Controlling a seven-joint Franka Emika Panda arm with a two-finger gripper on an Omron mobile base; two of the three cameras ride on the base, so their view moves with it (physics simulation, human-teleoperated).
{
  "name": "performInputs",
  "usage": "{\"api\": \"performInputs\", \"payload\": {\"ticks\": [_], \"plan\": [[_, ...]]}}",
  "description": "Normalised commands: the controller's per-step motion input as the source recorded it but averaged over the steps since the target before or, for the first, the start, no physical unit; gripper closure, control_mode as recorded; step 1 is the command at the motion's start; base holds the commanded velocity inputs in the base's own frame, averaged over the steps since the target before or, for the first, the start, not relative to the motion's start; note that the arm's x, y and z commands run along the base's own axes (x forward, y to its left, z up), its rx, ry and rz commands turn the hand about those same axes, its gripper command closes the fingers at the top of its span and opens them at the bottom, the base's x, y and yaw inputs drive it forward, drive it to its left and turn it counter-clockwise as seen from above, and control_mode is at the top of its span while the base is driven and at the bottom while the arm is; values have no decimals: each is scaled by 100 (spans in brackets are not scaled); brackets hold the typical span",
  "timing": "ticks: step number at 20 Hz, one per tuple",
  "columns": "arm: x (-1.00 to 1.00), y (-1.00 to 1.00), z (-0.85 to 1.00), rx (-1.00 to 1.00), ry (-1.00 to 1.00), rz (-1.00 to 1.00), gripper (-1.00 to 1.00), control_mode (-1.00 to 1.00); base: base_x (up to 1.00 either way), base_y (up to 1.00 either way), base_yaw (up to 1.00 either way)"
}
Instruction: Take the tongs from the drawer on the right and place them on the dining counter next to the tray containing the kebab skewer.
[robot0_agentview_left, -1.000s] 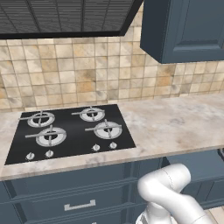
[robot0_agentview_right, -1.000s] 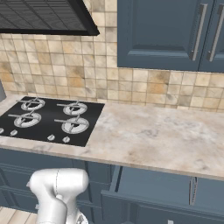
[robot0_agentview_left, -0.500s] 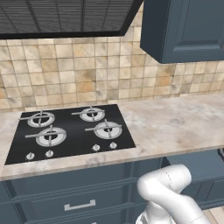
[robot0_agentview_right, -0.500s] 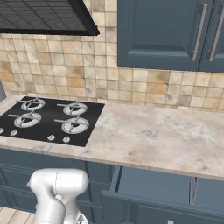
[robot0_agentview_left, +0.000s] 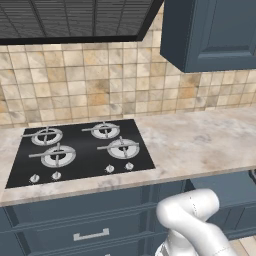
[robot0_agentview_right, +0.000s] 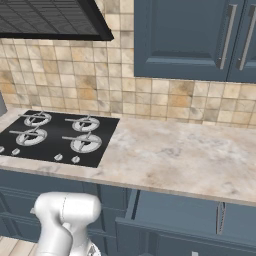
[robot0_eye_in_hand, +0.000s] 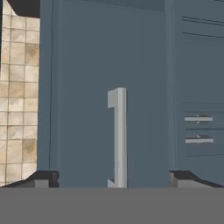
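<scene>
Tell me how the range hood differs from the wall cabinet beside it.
The range hood is black with a ribbed underside; the wall cabinet is navy with panelled doors. The cabinet carries upright silver bar handles; the hood has none. The hood hangs over the hob, the cabinet over the stone worktop. Both sit high against the tiled wall.

Even flat rendered light — soft shadows, slight pixel blur.

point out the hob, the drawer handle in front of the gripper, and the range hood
hob (robot0_agentview_left: 80, 150), left base view, on the black glass between the burners
drawer handle (robot0_eye_in_hand: 118, 138), hand view, on the middle of the silver bar
range hood (robot0_agentview_right: 45, 20), right base view, on its dark ribbed underside
</scene>
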Motion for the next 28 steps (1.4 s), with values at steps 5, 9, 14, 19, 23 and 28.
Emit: {"api": "performInputs", "payload": {"ticks": [5,9,14,19,23,28], "plan": [[-26,0,34,0,5,0,-100,-100,0,0,0],[-11,0,25,0,11,0,-100,-100,0,0,0],[-2,0,25,0,12,0,-100,-100,0,0,0],[0,0,27,0,10,0,-100,-100,0,0,0],[0,0,29,0,1,0,-100,-100,0,0,0],[0,0,26,0,0,0,-100,-100,0,0,0]]}}
